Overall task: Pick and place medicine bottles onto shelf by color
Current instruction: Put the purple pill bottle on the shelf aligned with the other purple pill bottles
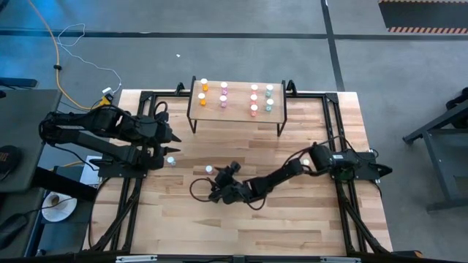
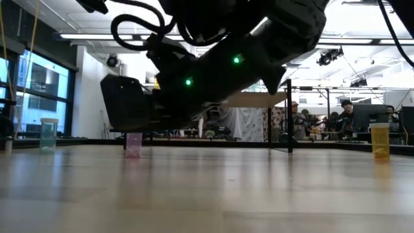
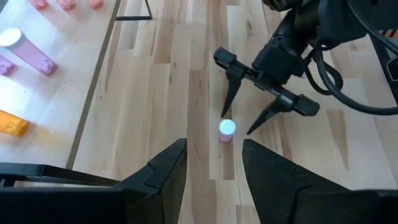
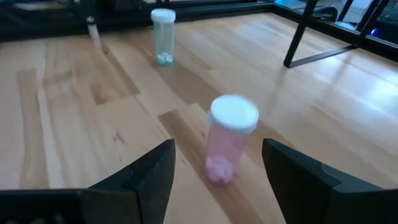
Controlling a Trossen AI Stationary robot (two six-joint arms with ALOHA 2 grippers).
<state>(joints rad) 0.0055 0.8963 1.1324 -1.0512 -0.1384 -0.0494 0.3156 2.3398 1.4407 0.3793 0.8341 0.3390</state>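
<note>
The right end effector (image 1: 217,174) is held partly open, gripping nothing, just short of an upright pink bottle (image 4: 227,146) on the tabletop (image 1: 307,219). The left end effector (image 3: 214,177), also open and empty, is kept aside.

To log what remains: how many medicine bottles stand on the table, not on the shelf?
3. A teal bottle near the left gripper, a pink bottle just ahead of the right gripper, an orange bottle beside the right arm. Arms may hide more.

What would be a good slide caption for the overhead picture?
Right gripper open beside a pink bottle on the table; left gripper waits near the shelf.
</note>
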